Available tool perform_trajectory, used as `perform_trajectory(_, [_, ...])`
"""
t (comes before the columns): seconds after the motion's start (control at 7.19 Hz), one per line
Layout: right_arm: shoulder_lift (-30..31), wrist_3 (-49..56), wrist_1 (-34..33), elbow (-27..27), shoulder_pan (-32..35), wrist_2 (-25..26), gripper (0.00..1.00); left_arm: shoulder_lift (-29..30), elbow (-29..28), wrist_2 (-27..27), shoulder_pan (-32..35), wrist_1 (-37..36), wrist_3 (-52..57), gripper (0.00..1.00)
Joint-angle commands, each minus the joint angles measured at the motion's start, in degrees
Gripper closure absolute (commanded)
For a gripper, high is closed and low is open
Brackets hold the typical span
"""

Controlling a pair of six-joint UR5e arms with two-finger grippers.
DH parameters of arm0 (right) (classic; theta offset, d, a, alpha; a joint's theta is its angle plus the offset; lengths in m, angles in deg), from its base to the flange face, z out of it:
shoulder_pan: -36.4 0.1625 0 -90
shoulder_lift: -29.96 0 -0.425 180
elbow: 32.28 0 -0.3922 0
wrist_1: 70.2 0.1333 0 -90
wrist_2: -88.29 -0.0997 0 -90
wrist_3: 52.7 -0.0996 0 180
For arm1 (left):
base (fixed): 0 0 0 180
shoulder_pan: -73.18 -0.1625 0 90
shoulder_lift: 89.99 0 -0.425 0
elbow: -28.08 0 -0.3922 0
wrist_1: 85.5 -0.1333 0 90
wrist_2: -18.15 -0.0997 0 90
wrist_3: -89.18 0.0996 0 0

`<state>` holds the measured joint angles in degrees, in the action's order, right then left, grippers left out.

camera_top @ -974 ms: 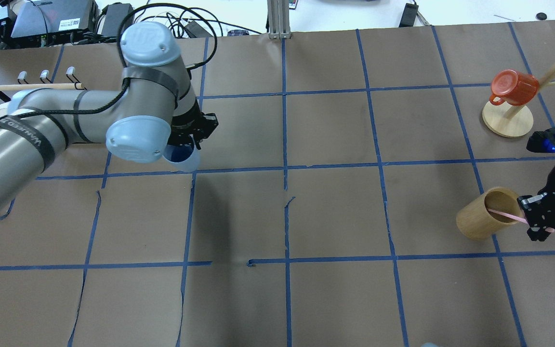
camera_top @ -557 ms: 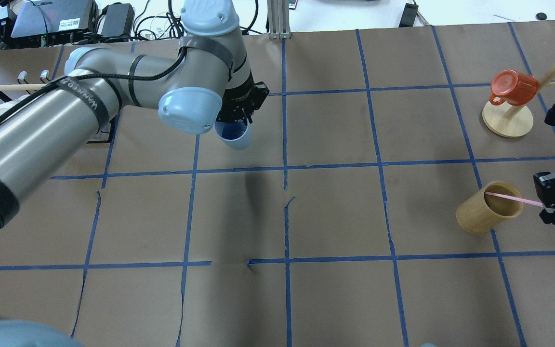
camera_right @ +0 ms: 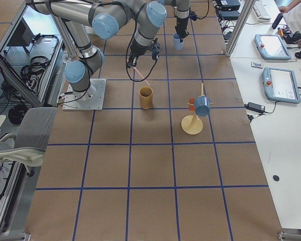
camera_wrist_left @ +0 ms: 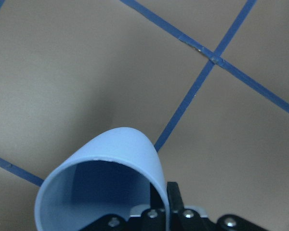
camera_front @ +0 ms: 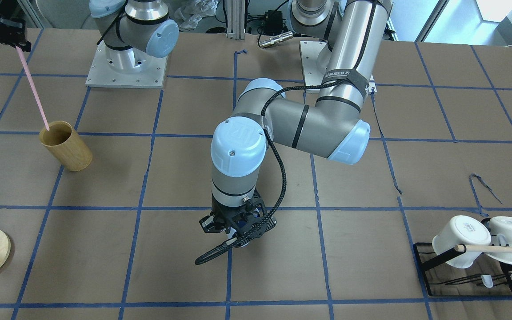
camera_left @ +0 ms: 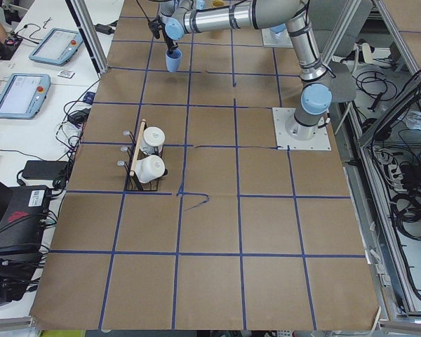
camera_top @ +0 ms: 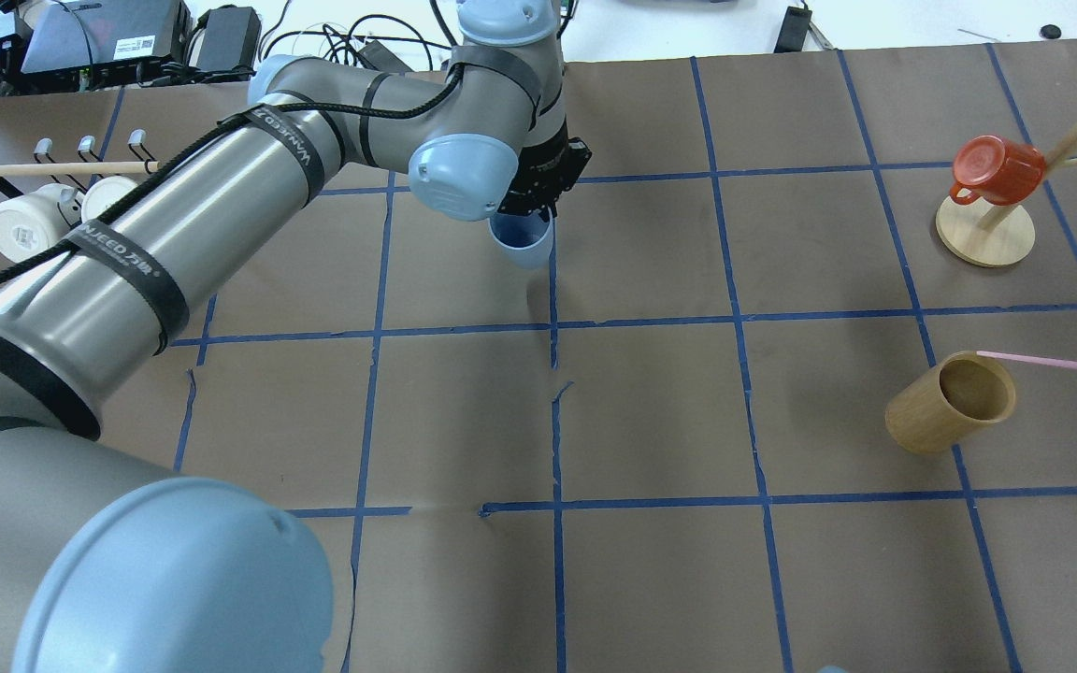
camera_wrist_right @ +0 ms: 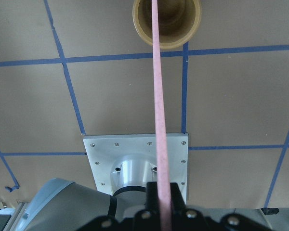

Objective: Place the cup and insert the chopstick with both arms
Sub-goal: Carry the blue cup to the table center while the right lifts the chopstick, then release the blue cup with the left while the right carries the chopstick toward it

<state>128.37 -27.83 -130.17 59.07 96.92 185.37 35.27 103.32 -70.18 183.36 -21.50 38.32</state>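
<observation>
My left gripper (camera_top: 533, 206) is shut on the rim of the light blue cup (camera_top: 522, 240) and holds it above the table near the centre tape line, far half. The cup fills the lower left of the left wrist view (camera_wrist_left: 106, 178), opening toward the camera. In the front-facing view the left gripper (camera_front: 237, 229) hides most of it. My right gripper (camera_front: 3, 36) is shut on the upper end of the pink chopstick (camera_front: 34, 91). The stick slants down, with its lower tip at the rim of the tan wooden cup (camera_front: 66, 146). The right wrist view shows the chopstick (camera_wrist_right: 157, 96) running toward that cup.
A mug tree on a round wooden base (camera_top: 984, 236) with a red mug (camera_top: 997, 168) stands at the far right. A black rack with white mugs (camera_top: 34, 210) and a beige rod (camera_top: 62, 169) sits at the far left. The arm bases (camera_front: 125, 66) are at the near edge.
My left arm has carried the blue cup right and farther away, to the centre line. My right gripper has pulled back and up, drawing the chopstick out to the tan cup's rim.
</observation>
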Motion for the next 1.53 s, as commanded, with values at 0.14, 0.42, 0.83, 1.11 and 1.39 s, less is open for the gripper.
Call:
perform_trajectory(0.14, [-2.2, -0.1, 1.9, -4.4, 0.6, -1.3, 1.00, 2.3, -0.1, 0.1, 1.0, -0.2, 0.1, 1.00])
perform_trajectory(0.42, [-3.6, -0.7, -4.3, -4.6, 5.4, -1.7, 1.00, 2.4, -0.4, 0.2, 1.0, -1.6, -0.1, 0.00])
perform_trajectory(0.83, [-5.1, -0.9, -9.4, -4.7, 9.8, -7.4, 1.00, -1.8, -2.0, -0.2, -2.2, 1.4, 6.3, 0.00])
perform_trajectory(1.11, [-5.8, -5.7, -10.8, -5.5, 14.2, -8.1, 1.00, -10.2, -1.2, -0.7, -8.1, 12.2, 20.7, 0.00])
perform_trajectory(1.39, [-10.4, -12.1, -11.6, -10.8, 22.5, -7.4, 1.00, -19.7, 0.8, -0.5, -15.7, 24.6, 31.3, 0.00])
